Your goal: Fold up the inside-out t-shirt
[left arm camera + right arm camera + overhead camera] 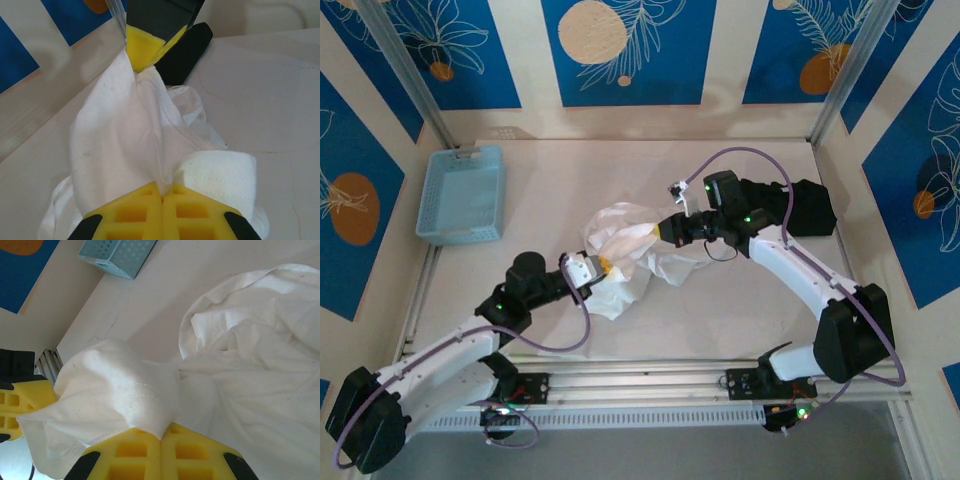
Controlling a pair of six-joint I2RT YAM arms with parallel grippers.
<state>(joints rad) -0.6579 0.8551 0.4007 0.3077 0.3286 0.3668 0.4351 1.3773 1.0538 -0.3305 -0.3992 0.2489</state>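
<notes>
held up crumpled over the table (720, 322), the white t-shirt (632, 240) is pinched twice: left gripper (607, 266) clamps its near side, right gripper (659, 228) clamps cloth farther right.

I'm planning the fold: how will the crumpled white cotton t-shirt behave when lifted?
Probably floppy: the crumpled white cotton t-shirt sags in loose folds between the left tool and right tool. Likely light, since small pinches hold it. Bunched layers may stay tangled.
</notes>
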